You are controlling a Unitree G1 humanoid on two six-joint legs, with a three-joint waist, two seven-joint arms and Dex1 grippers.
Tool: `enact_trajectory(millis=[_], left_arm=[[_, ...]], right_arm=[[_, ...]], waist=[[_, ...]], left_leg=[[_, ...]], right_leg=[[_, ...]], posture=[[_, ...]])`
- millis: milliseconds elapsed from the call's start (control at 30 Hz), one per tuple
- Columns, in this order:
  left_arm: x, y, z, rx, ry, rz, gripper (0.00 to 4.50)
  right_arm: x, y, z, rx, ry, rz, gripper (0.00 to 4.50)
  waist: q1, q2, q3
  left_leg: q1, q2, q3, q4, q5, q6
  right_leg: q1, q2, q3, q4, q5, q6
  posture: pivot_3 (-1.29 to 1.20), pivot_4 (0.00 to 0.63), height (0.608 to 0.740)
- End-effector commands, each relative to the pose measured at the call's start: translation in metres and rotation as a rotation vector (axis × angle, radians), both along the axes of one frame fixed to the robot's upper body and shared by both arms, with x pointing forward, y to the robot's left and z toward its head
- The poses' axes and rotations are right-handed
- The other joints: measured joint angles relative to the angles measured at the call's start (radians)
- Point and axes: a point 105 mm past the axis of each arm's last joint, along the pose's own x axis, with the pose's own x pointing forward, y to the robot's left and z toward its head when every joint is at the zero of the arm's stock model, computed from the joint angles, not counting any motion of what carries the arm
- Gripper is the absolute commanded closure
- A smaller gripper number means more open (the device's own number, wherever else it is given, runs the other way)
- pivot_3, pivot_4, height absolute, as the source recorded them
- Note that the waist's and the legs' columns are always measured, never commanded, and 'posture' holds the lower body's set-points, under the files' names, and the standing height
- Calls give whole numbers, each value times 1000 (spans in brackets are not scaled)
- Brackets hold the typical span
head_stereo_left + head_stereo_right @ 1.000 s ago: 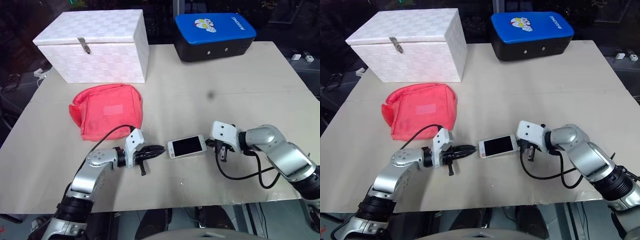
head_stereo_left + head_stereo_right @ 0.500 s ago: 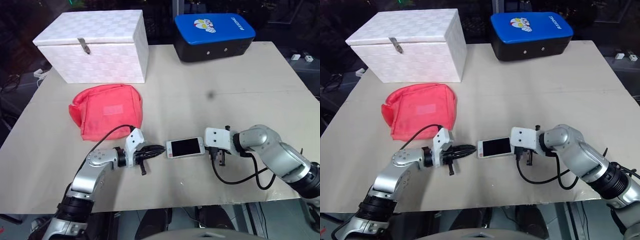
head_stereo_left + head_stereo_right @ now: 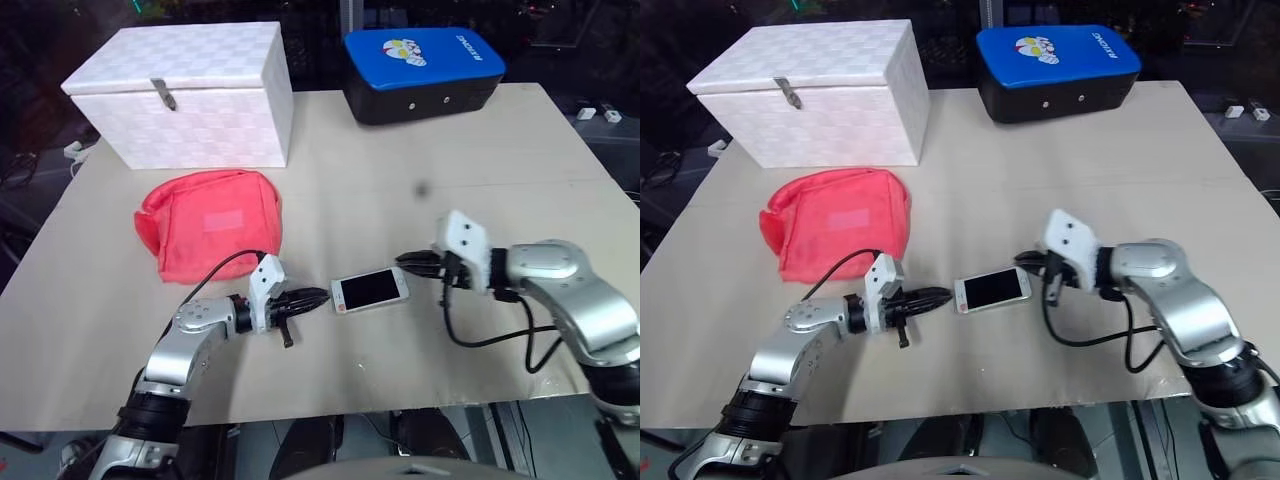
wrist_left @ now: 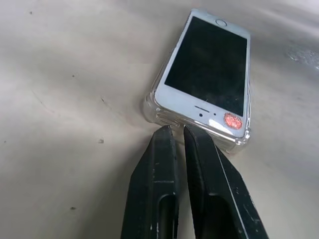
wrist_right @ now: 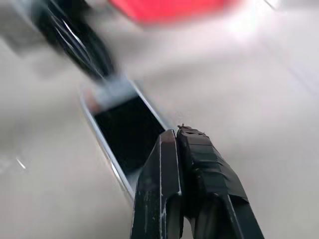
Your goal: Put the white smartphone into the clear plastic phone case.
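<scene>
Your white smartphone [image 4: 207,69] lies screen up in the clear plastic phone case [image 4: 152,110], well back from the counter's [image 3: 400,170] front edge. Left gripper [image 4: 177,130] clenched, tips just beside the case's end (contact unclear). Right gripper [image 3: 408,261] clenched, empty, apparently above the far end.

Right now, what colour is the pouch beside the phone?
Red pouch, clearest in the left eye view.
</scene>
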Motion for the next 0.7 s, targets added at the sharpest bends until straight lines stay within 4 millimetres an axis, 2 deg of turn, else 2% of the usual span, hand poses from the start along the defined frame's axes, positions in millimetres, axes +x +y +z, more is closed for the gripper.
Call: enact_trajectory(millis=[33,200,300,467,633,667,700], left_arm=[[2,1,6,-17,-6,13,4171],[2,4,6,-13,3,26,4171],[3,5,6,-12,0,33,4171],[2,2,6,-13,-3,34,4171],[3,0,5,-10,-6,28,4171],[3,0,5,-11,-6,28,4171],[3,0,5,-10,-7,25,4171]], right_arm=[[5,23,-12,-27,-9,65,4500],[20,48,-35,-102,4,131,4500],[28,51,-49,-149,30,133,4500],[19,49,-77,-284,93,186,4500],[15,50,-79,-269,121,172,4500],[17,49,-75,-261,95,160,4500],[23,51,-61,-193,45,125,4500]], waist=[[2,0,0],[1,0,0],[0,0,0],[0,0,-1],[0,1,-1],[0,1,-2],[0,1,-2]], left_leg=[[0,0,0,1,0,0],[-1,-1,0,1,0,0],[-1,-1,0,1,0,-1],[0,-1,0,0,0,-1],[1,-1,0,0,0,-1],[1,-1,0,0,0,-1],[1,-1,0,0,0,-1]], right_leg=[[0,0,0,0,0,0],[-1,0,0,-1,0,0],[-1,0,0,0,0,0],[-1,0,0,0,0,0],[-1,0,0,0,0,0],[-1,0,0,0,0,0],[-1,0,0,0,0,0]], posture=[[0,150,740],[0,150,740],[0,150,740],[0,150,740],[0,150,740],[0,150,740],[0,150,740]])
